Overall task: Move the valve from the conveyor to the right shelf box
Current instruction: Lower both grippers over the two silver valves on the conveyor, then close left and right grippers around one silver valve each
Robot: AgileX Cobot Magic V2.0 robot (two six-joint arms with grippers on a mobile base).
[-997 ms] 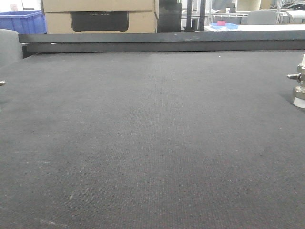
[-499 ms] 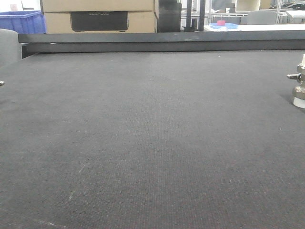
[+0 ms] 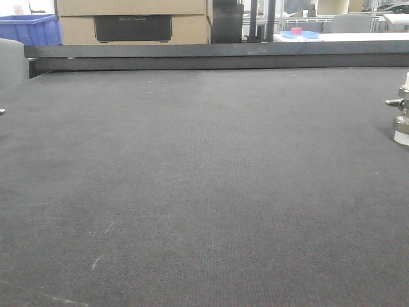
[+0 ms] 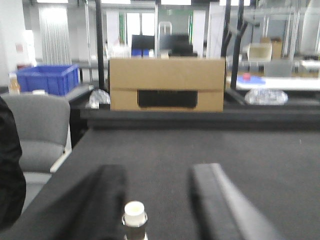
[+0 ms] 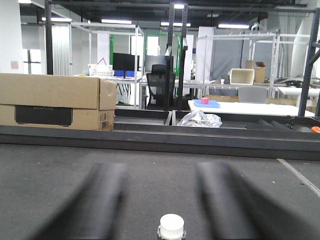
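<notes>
You see no change over the last second: the valve (image 5: 171,226) stands on the conveyor (image 3: 204,179), short of the black rail (image 3: 217,56), between the spread fingers of your right gripper (image 5: 162,174). It is ungrasped, so the pick lies ahead. The left gripper (image 4: 157,172) is likewise spread.

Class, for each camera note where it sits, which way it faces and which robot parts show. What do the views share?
Front view: low over the conveyor, facing its far rail; no robot parts; valve at right edge.
Left wrist: behind the open left pincer, facing across the conveyor.
Right wrist: likewise, behind the open right pincer.
All three share the cardboard box.
</notes>
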